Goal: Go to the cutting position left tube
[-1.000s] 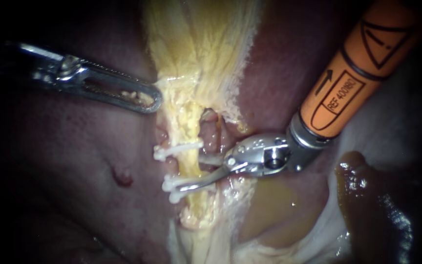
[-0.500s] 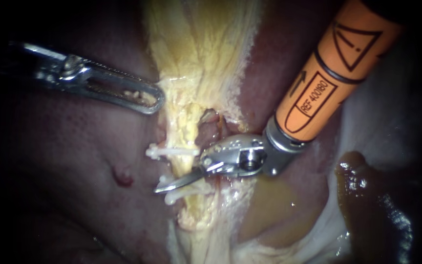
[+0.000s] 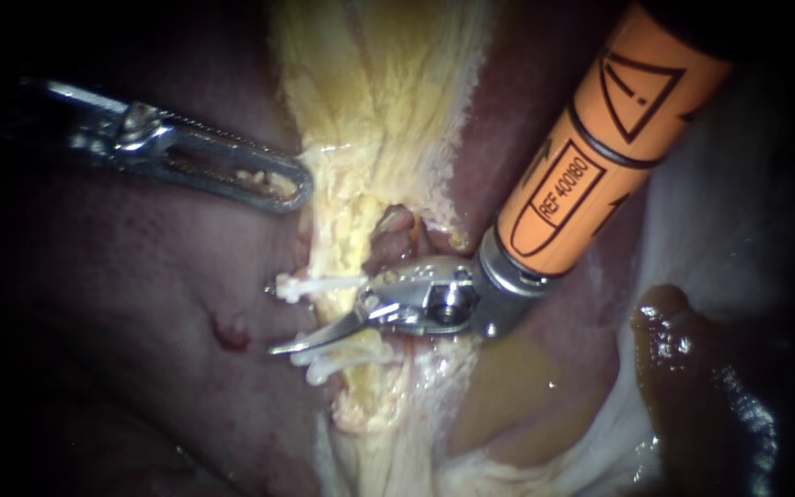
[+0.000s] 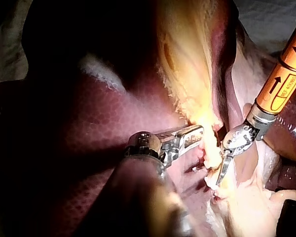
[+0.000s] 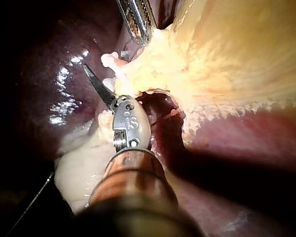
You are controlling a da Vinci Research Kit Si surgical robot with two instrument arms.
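The only writing you have is on your right instrument (image 3: 287, 344): its orange sleeve (image 3: 669, 97) carries a black-framed label (image 3: 558, 189) of small print, an arrow (image 4: 275, 85) beside it and a triangle warning sign (image 3: 635, 90) past a black ring (image 3: 616, 147). Nothing else in view can be read.

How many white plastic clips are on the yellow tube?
3. One white plastic clip lies above the right instrument's tip; two lie together just below it. Others may be hidden.

Dark red liver (image 3: 140, 387); small red spot (image 3: 230, 331) on it.
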